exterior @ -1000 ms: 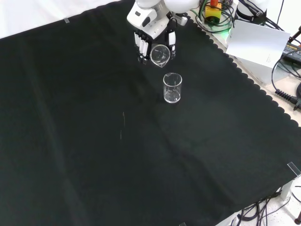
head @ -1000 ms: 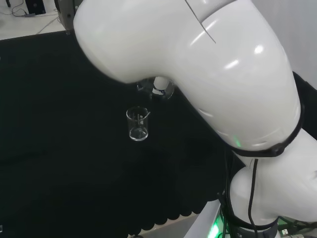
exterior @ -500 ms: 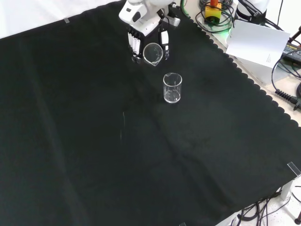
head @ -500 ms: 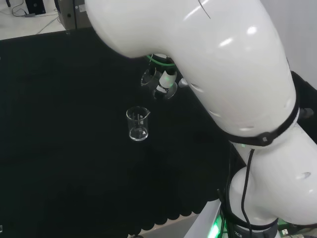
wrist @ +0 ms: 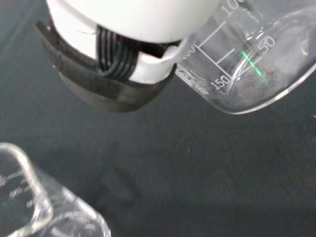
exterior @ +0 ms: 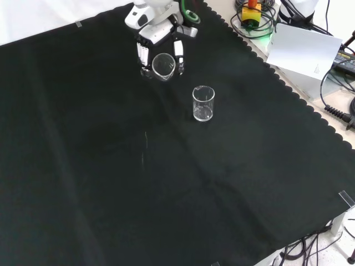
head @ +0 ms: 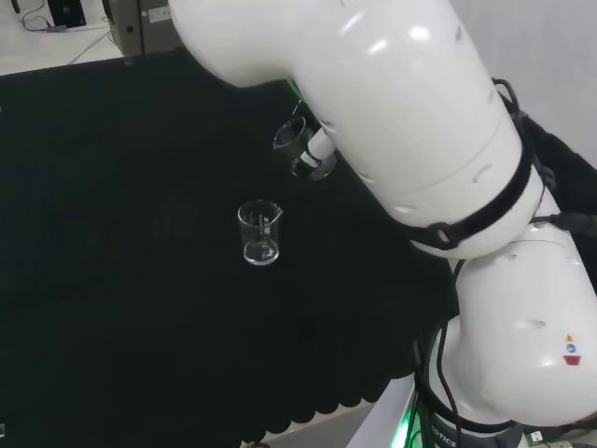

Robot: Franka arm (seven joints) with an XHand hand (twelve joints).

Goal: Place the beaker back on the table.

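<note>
The robot hand point(exterior: 158, 41) grasps a tilted beaker point(exterior: 163, 65), fingers curled round it, held above the black bench point(exterior: 111, 183) at the far side of the front view. A second beaker point(exterior: 203, 103) stands upright near it. Best to level the held glass first, then lower it onto bare cloth, well apart from that neighbour.

The cloth point(exterior: 111, 183) is plain black with a scalloped edge. On it stands a colourless clear beaker point(exterior: 203, 103). Just beyond that beaker, the hand point(exterior: 157, 34) is white with mostly white fingers, black at the joints and pads, curled round a second clear beaker point(exterior: 163, 65) bearing white printed graduation marks.
</note>
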